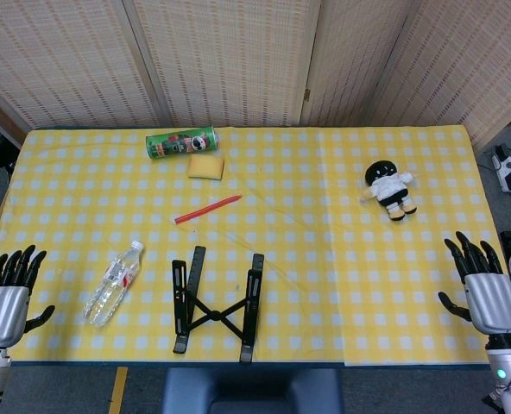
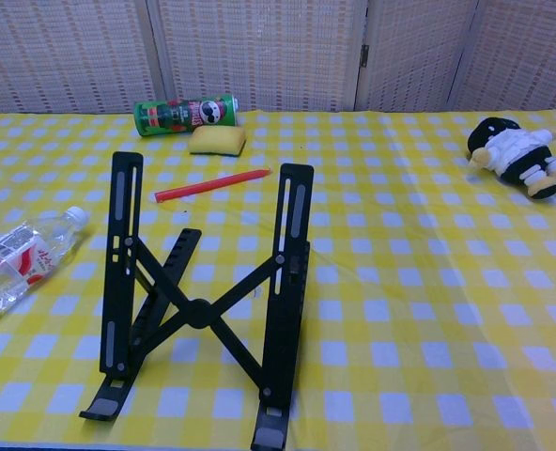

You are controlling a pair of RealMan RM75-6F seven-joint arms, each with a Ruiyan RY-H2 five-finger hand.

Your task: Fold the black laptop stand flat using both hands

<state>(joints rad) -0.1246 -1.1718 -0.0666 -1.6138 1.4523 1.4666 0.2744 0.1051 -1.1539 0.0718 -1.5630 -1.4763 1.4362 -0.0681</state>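
The black laptop stand (image 1: pixel 216 301) stands unfolded near the table's front edge, its two rails joined by a crossed brace; in the chest view the laptop stand (image 2: pixel 203 301) fills the near centre. My left hand (image 1: pixel 7 293) hovers at the front left corner, fingers apart, holding nothing. At the front right edge my right hand (image 1: pixel 482 285) is likewise open and empty. Both hands are far from the stand, and neither appears in the chest view.
A clear water bottle (image 1: pixel 114 283) lies just left of the stand. A red pen (image 1: pixel 207 210), a yellow sponge (image 1: pixel 205 166) and a green can (image 1: pixel 180 142) lie further back. A black-and-white plush toy (image 1: pixel 391 191) sits at the right on the yellow checked tablecloth (image 1: pixel 324 259).
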